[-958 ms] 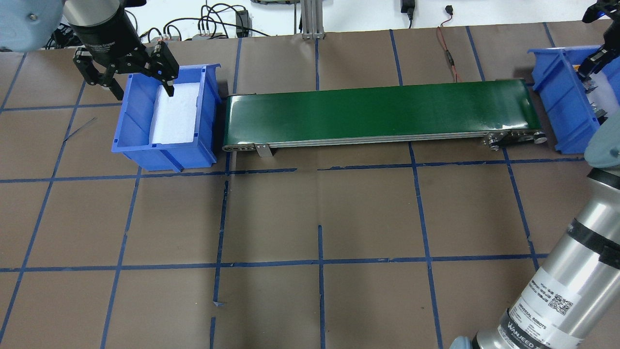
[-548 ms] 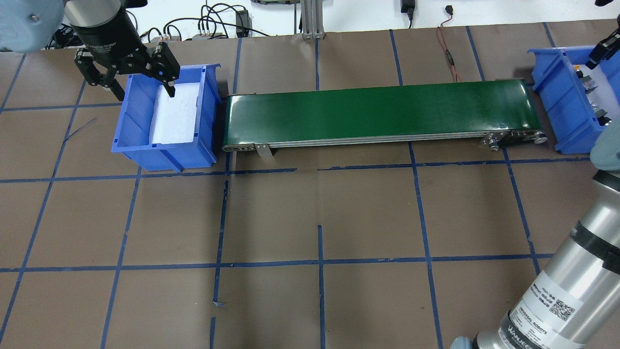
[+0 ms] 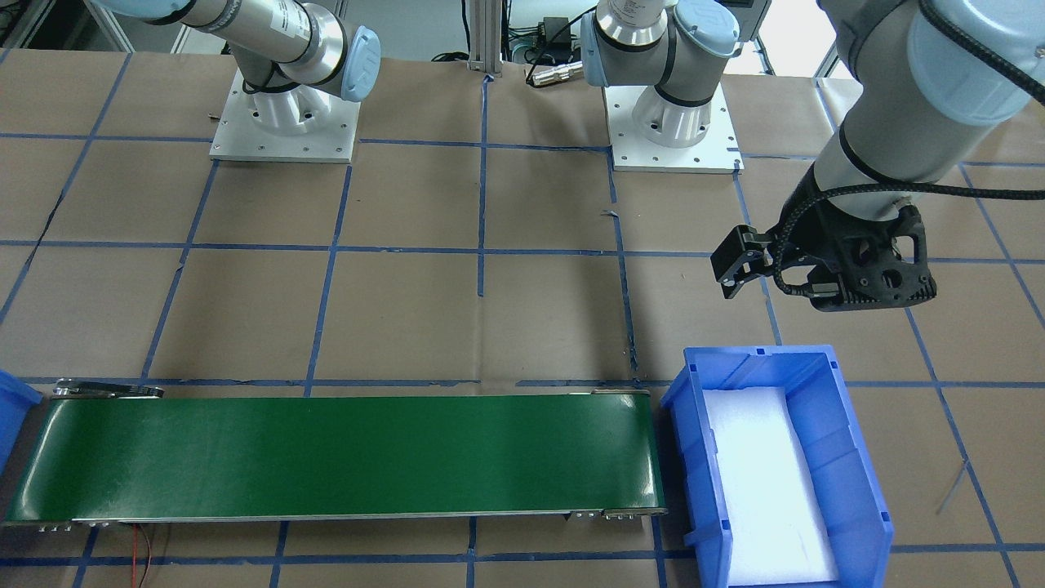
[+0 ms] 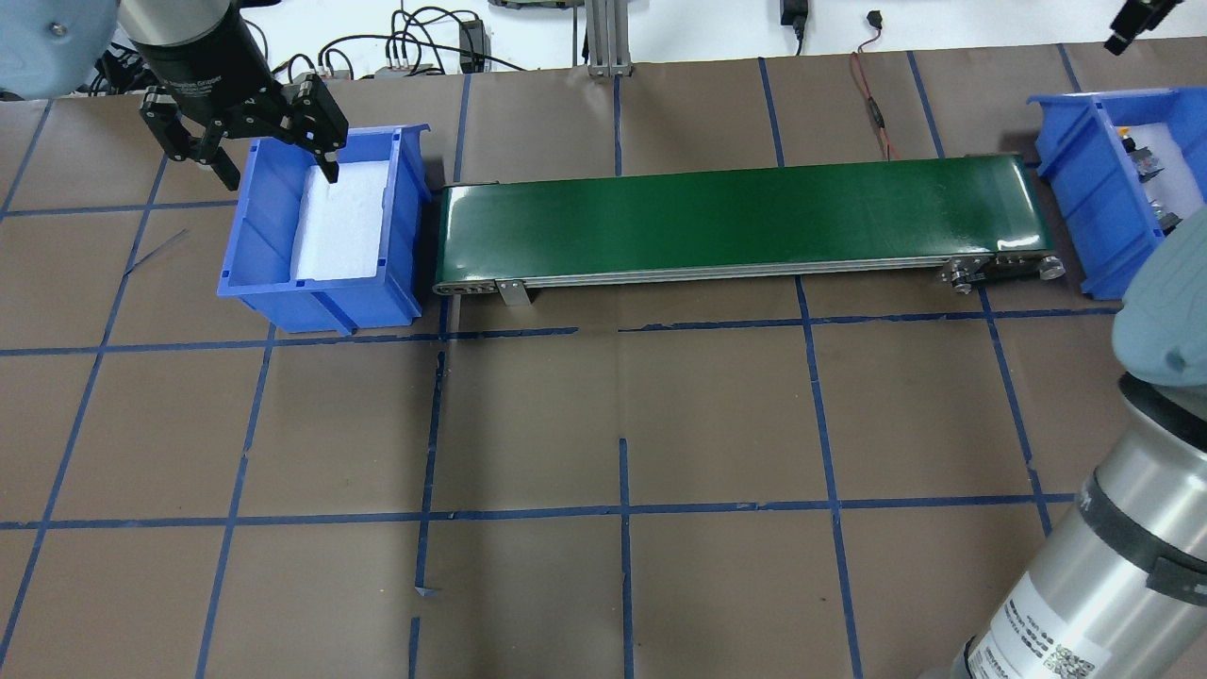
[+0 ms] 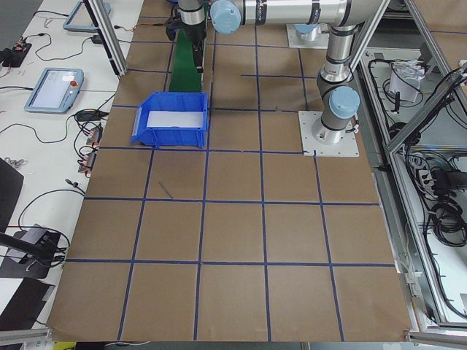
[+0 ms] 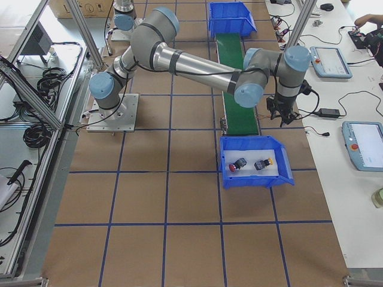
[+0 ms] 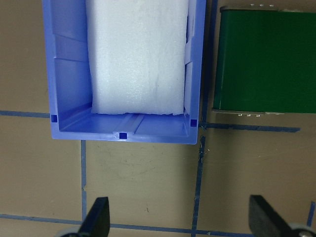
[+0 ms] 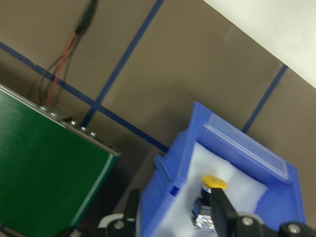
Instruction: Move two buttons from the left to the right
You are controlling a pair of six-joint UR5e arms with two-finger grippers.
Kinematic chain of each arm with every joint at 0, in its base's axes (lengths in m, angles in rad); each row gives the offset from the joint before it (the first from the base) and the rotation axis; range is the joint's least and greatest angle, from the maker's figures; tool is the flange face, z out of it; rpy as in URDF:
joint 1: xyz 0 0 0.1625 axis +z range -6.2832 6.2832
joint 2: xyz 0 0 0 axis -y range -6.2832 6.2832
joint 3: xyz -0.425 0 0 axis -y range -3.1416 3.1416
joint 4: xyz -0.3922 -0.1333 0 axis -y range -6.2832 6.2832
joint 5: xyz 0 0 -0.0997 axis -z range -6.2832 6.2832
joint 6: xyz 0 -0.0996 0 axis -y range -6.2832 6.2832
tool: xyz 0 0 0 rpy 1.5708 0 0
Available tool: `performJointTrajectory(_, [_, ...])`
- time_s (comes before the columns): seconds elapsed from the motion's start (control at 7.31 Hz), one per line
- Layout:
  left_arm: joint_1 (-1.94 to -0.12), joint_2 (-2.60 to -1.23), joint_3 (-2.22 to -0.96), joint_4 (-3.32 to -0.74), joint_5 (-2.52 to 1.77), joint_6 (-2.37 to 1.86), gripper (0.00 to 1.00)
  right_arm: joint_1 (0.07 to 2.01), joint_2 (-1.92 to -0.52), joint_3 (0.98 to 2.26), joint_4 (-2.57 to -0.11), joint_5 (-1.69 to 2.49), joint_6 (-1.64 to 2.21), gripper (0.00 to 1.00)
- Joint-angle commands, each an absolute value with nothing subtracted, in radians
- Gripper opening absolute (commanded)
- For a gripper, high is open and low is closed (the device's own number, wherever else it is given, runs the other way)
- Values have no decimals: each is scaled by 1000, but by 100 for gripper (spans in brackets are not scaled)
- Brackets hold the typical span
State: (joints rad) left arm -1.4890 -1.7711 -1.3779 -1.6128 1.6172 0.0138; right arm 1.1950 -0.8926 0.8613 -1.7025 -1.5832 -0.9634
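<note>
Foam (image 6: 248,172), white, covers the floor of the right bin (image 6: 257,181) in the exterior right view. Both buttons lie on it, the red button (image 6: 238,165) and the yellow button (image 6: 262,163), side by side and apart. The right hand (image 6: 280,116) hangs raised beside the end of the green belt (image 6: 239,119), off the bin.

Right wrist view: the same bin sits below, with the yellow cap showing on the foam. The red button is hidden here. The hand's two fingers (image 8: 218,207) stand spread with nothing between them, so the hand is released.

Overhead view: the left hand (image 4: 275,160) hovers over the far-left corner of the left bin (image 4: 321,304), its fingers wide apart and gripping nothing. This bin holds a white pad (image 4: 341,222). The right arm partly covers the right bin.

Left wrist view: the left bin and its pad lie below, with the belt's end just beside the bin. Brown tabletop (image 7: 148,187) with blue tape lines lies nearer the fingertips.

Front-facing view: the left bin stands just beside the belt's end, with the pad inside.
</note>
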Motion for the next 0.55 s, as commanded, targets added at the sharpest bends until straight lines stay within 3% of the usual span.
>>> performJointTrajectory(0.0, [-1489, -1778, -1381, -1612, 1617, 14, 100, 1351, -946, 867, -1636, -1583, -713, 60])
performJointTrajectory(0.27, [-1489, -1776, -1391, -1612, 1618, 14, 100, 1493, -989, 880, -1608, -1585, -504, 77])
performJointTrajectory(0.41, [-1489, -1778, -1390, -1612, 1618, 14, 100, 1541, -1023, 902, -1597, -1586, -385, 94])
